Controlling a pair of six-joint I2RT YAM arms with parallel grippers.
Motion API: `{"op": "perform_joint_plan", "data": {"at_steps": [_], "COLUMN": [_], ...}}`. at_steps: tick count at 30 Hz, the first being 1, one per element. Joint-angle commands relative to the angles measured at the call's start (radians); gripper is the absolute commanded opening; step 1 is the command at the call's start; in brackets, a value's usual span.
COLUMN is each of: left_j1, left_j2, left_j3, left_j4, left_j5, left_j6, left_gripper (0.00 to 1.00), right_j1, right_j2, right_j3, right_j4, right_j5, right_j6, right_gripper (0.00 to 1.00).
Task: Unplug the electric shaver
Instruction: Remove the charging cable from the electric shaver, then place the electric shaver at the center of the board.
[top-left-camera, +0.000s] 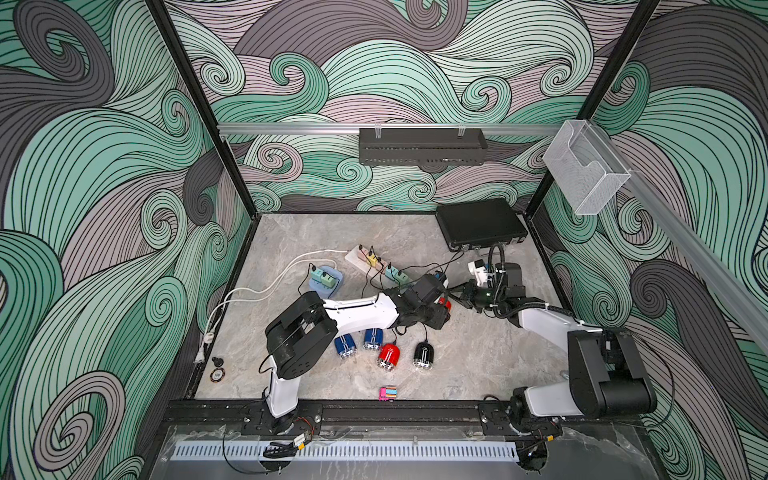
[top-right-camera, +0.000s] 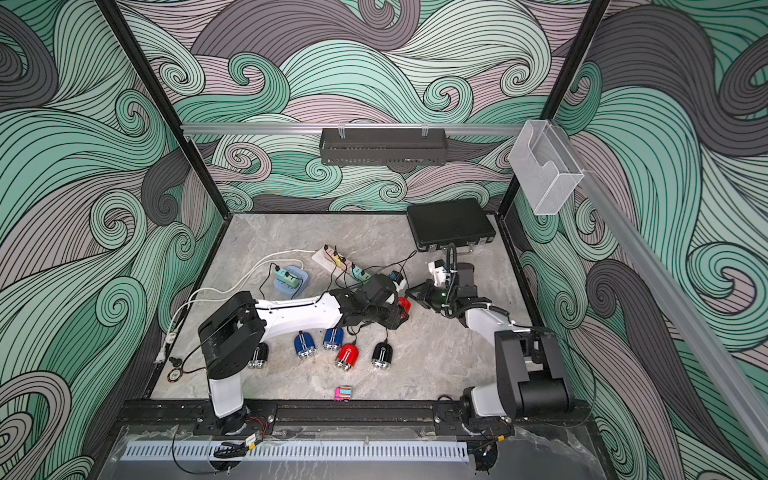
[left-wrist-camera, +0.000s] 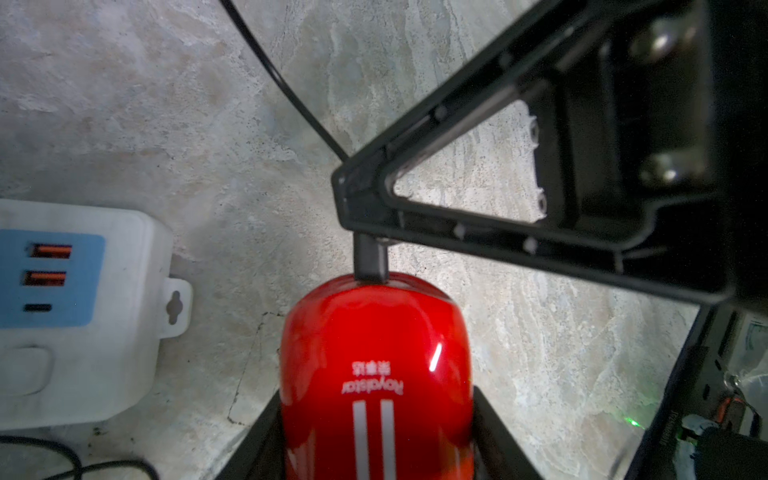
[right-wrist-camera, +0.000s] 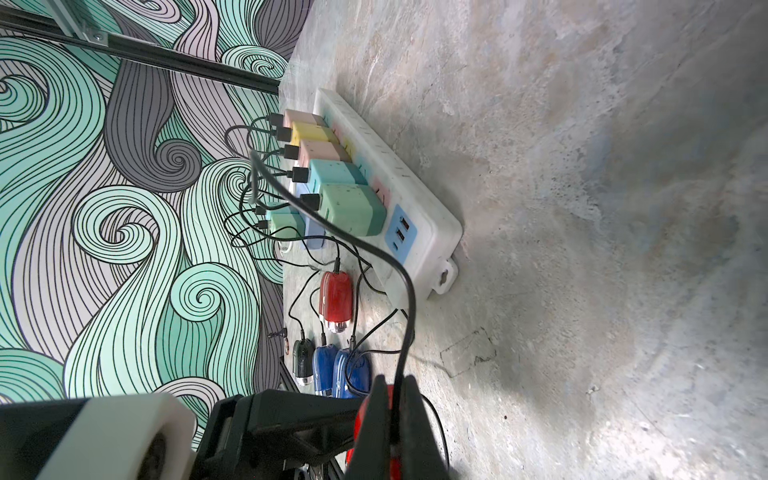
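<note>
The step in hand is the pull itself, judged from how both arms meet at one shaver. The left gripper has its jaws partly closed on the body of the red shaver, one finger on each flank. The shaver lies near the middle of the table, a little toward its right edge, just beside the end of the white power strip.

The right gripper is pinched tight on the dark plug that sits in the shaver's rounded end. Its black cable rises from between the fingers and arcs back toward the chargers on the strip. In the left wrist view a short length of plug shows between the fingertip and the red shell, so it looks seated; how deep cannot be told.

The next move probably calls for a straight draw of the right gripper along the plug's axis, away from the shaver, while the left gripper holds firm. A sideways tug could twist the connector or drag the strip. If the pinch sits more on cable than on plug, it may slip.
</note>
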Motion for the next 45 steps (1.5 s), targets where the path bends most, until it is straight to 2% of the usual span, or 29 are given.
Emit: {"op": "perform_joint_plan", "data": {"at_steps": [1,22,28,37,45], "left_j1": [0.006,-0.007,-0.014,-0.022,-0.028], "left_j2": [-0.027,0.011,0.023,0.068,0.176], "left_j3": [0.002,0.023,0.04,0.093,0.25], "left_j4": [0.004,-0.035,-0.054,-0.081,-0.245], "left_j5": [0.023,0.059,0.087,0.05,-0.058], "left_j6": [0.006,0.009,0.016,0.007,-0.006], "left_gripper": [0.34,0.34,0.34,0.34,0.34], "right_j1": [-0.018,-0.035,-0.034,-0.034,-0.036], "right_j2": [-0.017,0.004,0.017,0.037,0.106], "right_j3": [0.031,0.134,0.151,0.2,0.215], "right_j4": [-0.02,-0.132,-0.127,-0.258,-0.268], "right_j5": [0.03,0.188,0.201,0.306,0.333], "right_j6": [-0.02,-0.104,-0.109,-0.138,-0.128], "right_gripper": [0.03,0.03,0.03,0.04,0.04]}}
